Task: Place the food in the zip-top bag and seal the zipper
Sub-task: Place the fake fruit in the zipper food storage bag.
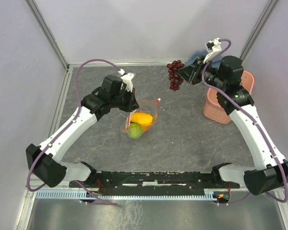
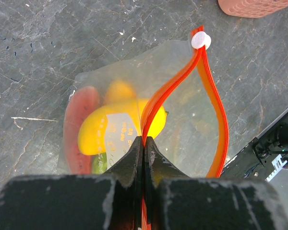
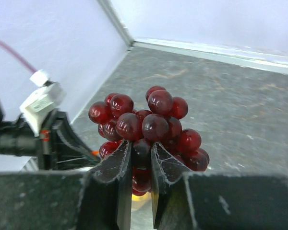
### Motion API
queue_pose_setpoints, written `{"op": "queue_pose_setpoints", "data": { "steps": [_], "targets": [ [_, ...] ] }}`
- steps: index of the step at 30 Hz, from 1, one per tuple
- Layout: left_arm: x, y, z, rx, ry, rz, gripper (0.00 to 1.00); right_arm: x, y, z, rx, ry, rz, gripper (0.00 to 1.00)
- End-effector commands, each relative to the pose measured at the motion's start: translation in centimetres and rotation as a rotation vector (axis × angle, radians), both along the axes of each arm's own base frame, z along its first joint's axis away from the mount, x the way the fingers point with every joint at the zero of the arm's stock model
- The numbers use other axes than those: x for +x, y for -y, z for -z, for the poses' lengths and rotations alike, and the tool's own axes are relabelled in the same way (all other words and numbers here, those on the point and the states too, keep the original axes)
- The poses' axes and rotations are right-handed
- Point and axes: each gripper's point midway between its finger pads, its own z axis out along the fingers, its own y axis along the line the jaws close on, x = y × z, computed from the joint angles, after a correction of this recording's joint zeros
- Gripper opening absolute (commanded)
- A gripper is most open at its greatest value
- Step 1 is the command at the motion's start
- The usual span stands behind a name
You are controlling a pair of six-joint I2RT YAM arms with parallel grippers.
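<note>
Grey, stone-patterned surface (image 1: 192, 129) floors a pale-walled enclosure. The left jaws are pressed fully together on one lip of the red-orange zipper (image 2: 182, 76), at the lower centre of the left wrist view. The other lip bows away toward the right, so the mouth of the clear bag (image 2: 187, 134) gapes. Inside lie a yellow fruit (image 2: 101, 132), a watermelon wedge (image 2: 76, 124) and an orange fruit (image 2: 119, 90).

The right jaws are narrowly parted and clamped on a few berries of the grapes (image 3: 149, 124). The bunch hangs in the air at the upper right of the overhead view, well apart from the bag and near a pink basket (image 1: 216, 108).

The grapes appear to be the last food outside the bag, so dropping them in looks like the next step. The bunch is pinched by only a few berries and may swing or slip. It also looks broad against the opening, so it could snag the free lip, drag the strip out of the left jaws, or tip the bag and spill the fruit.
</note>
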Motion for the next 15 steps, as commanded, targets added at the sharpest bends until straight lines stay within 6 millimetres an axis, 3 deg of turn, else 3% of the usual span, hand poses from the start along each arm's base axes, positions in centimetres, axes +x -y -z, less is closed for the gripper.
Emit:
{"op": "queue_pose_setpoints", "data": {
  "steps": [1, 9, 15],
  "targets": [
    [0.3, 0.6, -2.2, -0.049, 0.088, 0.044, 0.03, -3.1, -4.3, -4.8, 0.108, 0.165, -0.181, 0.02],
    [0.4, 0.5, -2.0, -0.045, 0.084, 0.037, 0.03, -7.1, -9.0, -4.8, 0.143, 0.210, -0.374, 0.02],
    [0.3, 0.6, -2.1, -0.051, 0.085, 0.040, 0.03, -8.7, -11.8, -2.4, 0.154, 0.231, -0.509, 0.02]
  ]
}}
